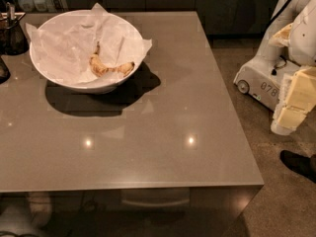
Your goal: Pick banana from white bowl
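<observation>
Glossy grey-brown table carrying a bowl and two dark things on its far left part.

The table [163, 117] is filling most of the view, and two small spots of light are shining on its near part. The white bowl [81, 86] is standing on the far left part and is throwing a dark shadow toward the near and right side. A dark container [12, 36] is standing at the far left corner, just beside the bowl; I cannot tell if they are touching. Another dark rounded thing [2, 70] is showing at the left edge, cut by the frame. The gripper [294, 105] is hanging at the right, off the table, over the floor [286, 196], well apart from the bowl.
</observation>
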Controlling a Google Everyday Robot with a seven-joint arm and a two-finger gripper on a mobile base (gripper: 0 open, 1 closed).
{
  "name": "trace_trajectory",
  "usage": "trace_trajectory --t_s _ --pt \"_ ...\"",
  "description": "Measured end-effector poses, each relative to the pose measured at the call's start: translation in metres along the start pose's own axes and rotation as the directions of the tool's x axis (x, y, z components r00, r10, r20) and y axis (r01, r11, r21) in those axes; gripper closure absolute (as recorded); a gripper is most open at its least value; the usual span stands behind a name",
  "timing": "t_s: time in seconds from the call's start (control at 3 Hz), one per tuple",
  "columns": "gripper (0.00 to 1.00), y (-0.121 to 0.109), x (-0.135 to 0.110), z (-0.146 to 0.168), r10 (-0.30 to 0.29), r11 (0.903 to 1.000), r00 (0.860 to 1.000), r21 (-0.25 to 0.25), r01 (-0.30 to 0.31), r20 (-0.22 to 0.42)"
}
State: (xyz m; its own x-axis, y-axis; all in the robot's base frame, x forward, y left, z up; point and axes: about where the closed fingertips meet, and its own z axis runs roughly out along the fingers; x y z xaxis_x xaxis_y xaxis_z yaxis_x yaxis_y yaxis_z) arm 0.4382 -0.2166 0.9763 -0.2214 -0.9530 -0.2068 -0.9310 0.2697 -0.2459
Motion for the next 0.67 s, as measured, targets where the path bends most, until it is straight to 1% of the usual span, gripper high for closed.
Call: trace_trajectory --t_s 0.33,0.67 --pt "0.00 0.000 0.000 0.000 0.000 1.0000 1.000 0.000 0.000 0.000" --pt "0.00 -0.018 -0.017 -0.002 0.016 0.9999 1.000 -0.001 -0.016 0.002"
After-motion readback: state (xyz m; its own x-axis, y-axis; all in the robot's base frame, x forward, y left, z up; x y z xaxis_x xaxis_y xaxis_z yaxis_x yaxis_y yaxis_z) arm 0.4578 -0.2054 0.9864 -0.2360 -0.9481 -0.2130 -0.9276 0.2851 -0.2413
